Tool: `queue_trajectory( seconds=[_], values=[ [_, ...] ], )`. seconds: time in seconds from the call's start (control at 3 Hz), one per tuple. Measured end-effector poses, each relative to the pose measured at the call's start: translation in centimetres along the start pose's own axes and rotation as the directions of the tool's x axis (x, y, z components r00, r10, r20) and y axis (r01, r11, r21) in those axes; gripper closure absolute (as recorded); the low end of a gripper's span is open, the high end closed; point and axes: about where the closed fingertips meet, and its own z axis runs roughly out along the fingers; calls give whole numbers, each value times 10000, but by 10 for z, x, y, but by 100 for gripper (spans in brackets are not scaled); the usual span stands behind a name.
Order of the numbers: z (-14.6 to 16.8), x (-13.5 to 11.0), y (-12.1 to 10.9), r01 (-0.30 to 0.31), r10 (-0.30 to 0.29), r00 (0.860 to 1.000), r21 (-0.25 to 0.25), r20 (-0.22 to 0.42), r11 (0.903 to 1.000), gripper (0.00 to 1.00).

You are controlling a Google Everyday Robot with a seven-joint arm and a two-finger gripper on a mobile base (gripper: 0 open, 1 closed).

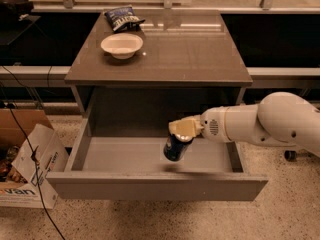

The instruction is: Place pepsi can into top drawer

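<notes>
The top drawer (150,185) is pulled out wide, its light grey inside showing. The white arm reaches in from the right. My gripper (182,130), with yellowish fingers, is shut on the top of the dark blue pepsi can (175,147). The can hangs tilted inside the open drawer, low over its floor at right of centre; whether it touches the floor I cannot tell.
On the cabinet top (200,54) stand a white bowl (121,45) and a blue-and-white chip bag (121,17) at the back left. A cardboard box (30,169) and cables lie on the floor left of the drawer.
</notes>
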Motion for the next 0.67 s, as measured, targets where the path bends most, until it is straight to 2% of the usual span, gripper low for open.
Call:
queue_trajectory(
  seconds=[0.33,0.67],
  values=[
    [24,19,-32,-326,335,9990,273,-313,9991,100],
    [41,32,-57,-459,518,9951,699,-848,9965,81]
  ],
)
